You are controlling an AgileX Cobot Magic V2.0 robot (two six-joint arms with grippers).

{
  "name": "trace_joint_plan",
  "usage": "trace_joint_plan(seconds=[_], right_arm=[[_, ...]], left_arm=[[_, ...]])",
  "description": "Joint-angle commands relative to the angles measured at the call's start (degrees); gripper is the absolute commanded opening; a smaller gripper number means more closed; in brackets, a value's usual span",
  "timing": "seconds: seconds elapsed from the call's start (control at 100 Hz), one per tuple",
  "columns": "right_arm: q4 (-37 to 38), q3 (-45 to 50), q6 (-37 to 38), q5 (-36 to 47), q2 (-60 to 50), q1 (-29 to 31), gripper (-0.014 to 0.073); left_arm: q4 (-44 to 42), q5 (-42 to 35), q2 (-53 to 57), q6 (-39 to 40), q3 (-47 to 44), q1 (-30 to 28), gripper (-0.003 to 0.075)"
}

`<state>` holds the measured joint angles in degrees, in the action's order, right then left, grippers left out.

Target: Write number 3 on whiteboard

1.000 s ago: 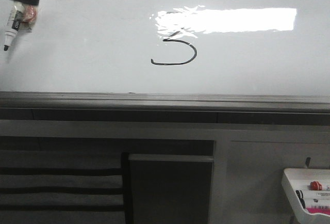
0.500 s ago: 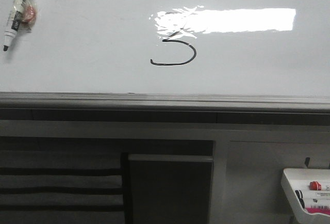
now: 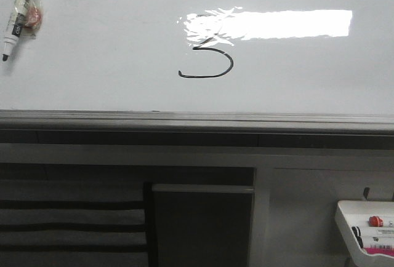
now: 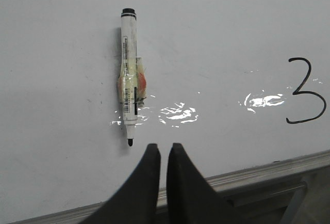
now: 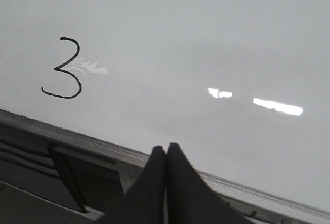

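Observation:
The number 3 (image 3: 229, 65) is drawn in thin black line on the whiteboard (image 3: 111, 51), just under a bright glare. It also shows in the left wrist view (image 4: 309, 93) and the right wrist view (image 5: 66, 70). A black marker (image 3: 17, 16) with tape and a reddish lump on its barrel stays on the board at the far left, tip down, with nothing holding it. My left gripper (image 4: 165, 146) is just below the marker (image 4: 130, 79), empty, with a narrow gap between its fingers. My right gripper (image 5: 166, 146) is shut and empty, to the right of the digit.
The board's grey metal rail (image 3: 197, 119) runs along its lower edge. Below it are dark shelving and a panel (image 3: 203, 224). A small white tray (image 3: 348, 218) with markers (image 3: 377, 221) sits at the lower right.
The dark gripper body over the marker's top at the upper left of the front view has moved out of view. The marker stays on the board. The digit is unchanged.

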<state>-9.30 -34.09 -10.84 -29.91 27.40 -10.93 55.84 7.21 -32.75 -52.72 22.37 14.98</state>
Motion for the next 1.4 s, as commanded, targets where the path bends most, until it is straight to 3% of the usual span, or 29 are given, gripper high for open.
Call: trace_joint_plan(seconds=[0.0, 0.21, 0.41, 0.49, 0.64, 0.69, 0.92, 1.09, 1.39], right_arm=[[0.0, -1.4, 0.0, 4.5, 0.1, 0.4, -0.0079], [0.0, -1.4, 0.0, 4.5, 0.1, 0.4, -0.0079], [0.0, -1.4, 0.0, 4.5, 0.1, 0.4, -0.0079], [0.0, -1.4, 0.0, 4.5, 0.1, 0.4, -0.0079], [0.0, -1.4, 0.0, 4.5, 0.1, 0.4, -0.0079], [0.0, -1.4, 0.0, 4.5, 0.1, 0.4, -0.0079], [0.0, -1.4, 0.0, 4.5, 0.1, 0.4, -0.0079], [0.0, -1.4, 0.0, 4.3, 0.1, 0.4, -0.0079], [0.0, -1.4, 0.0, 4.3, 0.1, 0.4, -0.0079]], left_arm=[[1.2, -3.5, 5.5, 0.1, 0.1, -1.8, -0.0019], [-0.5, -7.7, 21.6, 0.1, -6.6, -7.4, -0.0019], [-1.4, -8.7, 27.4, 2.2, -14.0, -9.8, -0.0019], [-14.2, -5.1, 28.9, 14.3, -14.7, -10.6, -0.0019], [-47.3, -0.4, 29.8, 50.0, -14.8, -11.1, -0.0019], [-51.5, -1.0, 30.3, 53.5, -15.6, -11.1, -0.0019], [-52.0, -11.5, 35.0, 53.9, -23.0, -11.1, -0.0019], [-57.3, -11.1, 35.0, 54.1, -22.8, -9.3, -0.0019], [-57.3, -11.1, 34.9, 54.1, -22.8, -10.3, -0.0019]])
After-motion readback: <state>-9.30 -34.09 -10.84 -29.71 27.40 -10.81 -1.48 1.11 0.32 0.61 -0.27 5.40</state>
